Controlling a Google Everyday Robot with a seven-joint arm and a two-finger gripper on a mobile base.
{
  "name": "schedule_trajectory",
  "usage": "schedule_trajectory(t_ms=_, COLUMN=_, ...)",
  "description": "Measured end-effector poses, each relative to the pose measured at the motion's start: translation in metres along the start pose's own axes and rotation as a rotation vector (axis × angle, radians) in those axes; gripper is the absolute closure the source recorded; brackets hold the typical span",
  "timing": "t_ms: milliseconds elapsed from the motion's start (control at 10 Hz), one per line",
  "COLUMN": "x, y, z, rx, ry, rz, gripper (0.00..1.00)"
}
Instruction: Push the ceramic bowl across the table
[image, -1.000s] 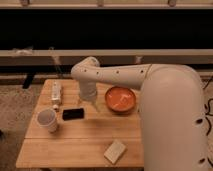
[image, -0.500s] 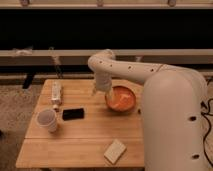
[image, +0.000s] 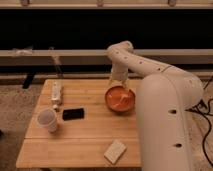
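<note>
Orange ceramic bowl (image: 120, 101) (one), end effector (image: 118, 81) at rim.

I see my smooth off-white arm (image: 160, 115) filling the right of the frame: a fat rounded tube narrowing to a domed elbow joint (image: 121, 50) at upper centre. Small dark dots (image: 174, 110) run along its shells. Its pale gripper (image: 118, 82) sits just above centre frame.

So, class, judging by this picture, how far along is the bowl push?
Done: the gripper is at the far rim of the bowl. In hand: the approach; whether it touches the bowl can't be told. Left: the whole push, as the bowl sits near the far edge of the table.
</note>
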Motion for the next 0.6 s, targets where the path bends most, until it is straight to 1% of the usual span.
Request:
schedule_trajectory(t_ms=100, x=0.01, y=0.013, z=0.005, rx=-0.007, ry=-0.004, rz=0.02, gripper=0.26)
schedule_trajectory(t_ms=200, x=0.014, y=0.019, z=0.014, rx=-0.01, ry=-0.018, rz=0.035, gripper=0.26)
schedule_trajectory(t_ms=300, x=0.013, y=0.02, z=0.024, rx=-0.008, ry=-0.037, rz=0.044, gripper=0.26)
schedule_trajectory(t_ms=500, x=-0.002, y=0.018, z=0.045, rx=-0.008, ry=-0.083, rz=0.042, gripper=0.26)
schedule_trajectory(t_ms=600, x=-0.012, y=0.012, z=0.058, rx=-0.003, ry=-0.106, rz=0.034, gripper=0.26)
